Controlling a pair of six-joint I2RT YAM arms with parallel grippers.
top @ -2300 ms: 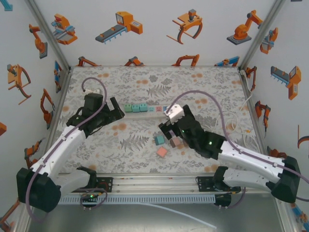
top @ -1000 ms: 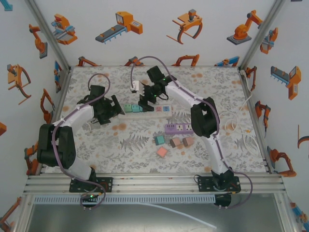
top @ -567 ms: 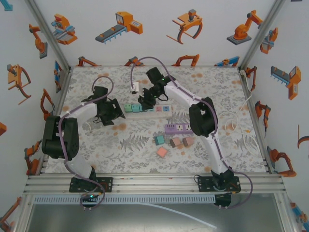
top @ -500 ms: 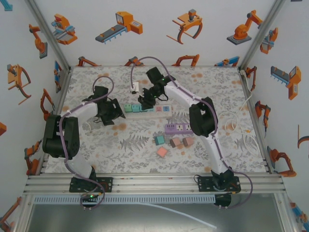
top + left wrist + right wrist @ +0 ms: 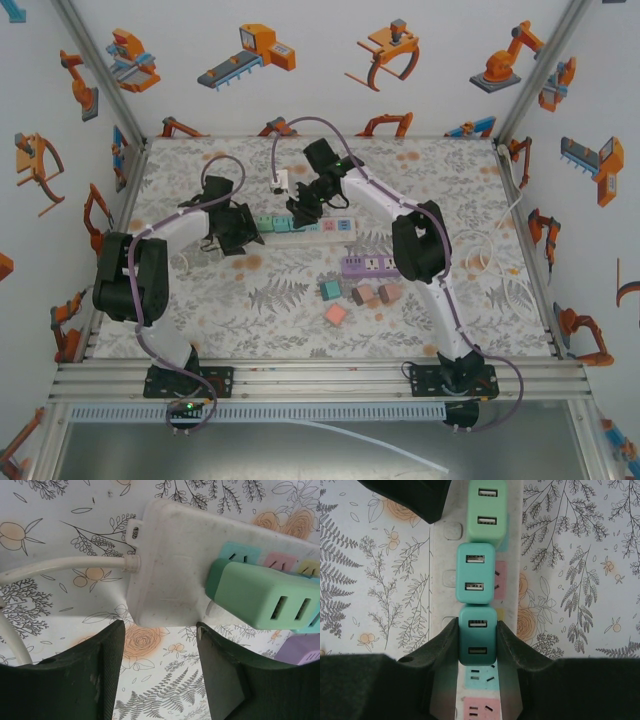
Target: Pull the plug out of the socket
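Change: left gripper (image 5: 159,647) edged toward 3 o'clock, jaws wide at corded end of power strip (image 5: 170,575) | right gripper (image 5: 477,627) just clamped on dark teal plug (image 5: 478,645), third along strip; USB face up; long axis 12-to-6 in wrist view

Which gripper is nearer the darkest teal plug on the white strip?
Right. The right gripper flanks the darkest teal plug, fingers touching its sides; the left gripper sits open at the cord end of the white strip.
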